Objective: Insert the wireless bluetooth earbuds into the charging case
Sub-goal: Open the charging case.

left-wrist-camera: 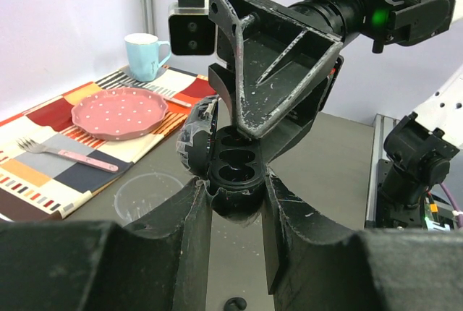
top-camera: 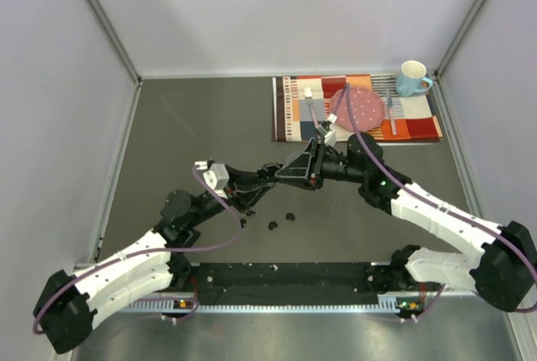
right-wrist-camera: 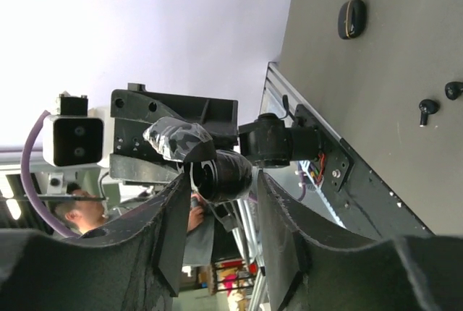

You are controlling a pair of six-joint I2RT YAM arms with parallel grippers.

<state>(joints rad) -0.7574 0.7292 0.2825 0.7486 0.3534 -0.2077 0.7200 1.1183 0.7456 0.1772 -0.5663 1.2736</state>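
Left gripper [left-wrist-camera: 235,189] clamps the open case [left-wrist-camera: 235,166]; right gripper [right-wrist-camera: 223,181], part-open around it, should pinch squarely, sparing the ten-o'clock lid [left-wrist-camera: 195,134].

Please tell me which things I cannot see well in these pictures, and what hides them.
1. Top view: the charging case shows only small and dark between the left gripper and right gripper.
2. Left wrist view: the right gripper's near finger hides whatever lies between its fingers.
3. Right wrist view: the case is dark, so its wells cannot be made out.
4. Top view: the earbuds are too small to show any detail.
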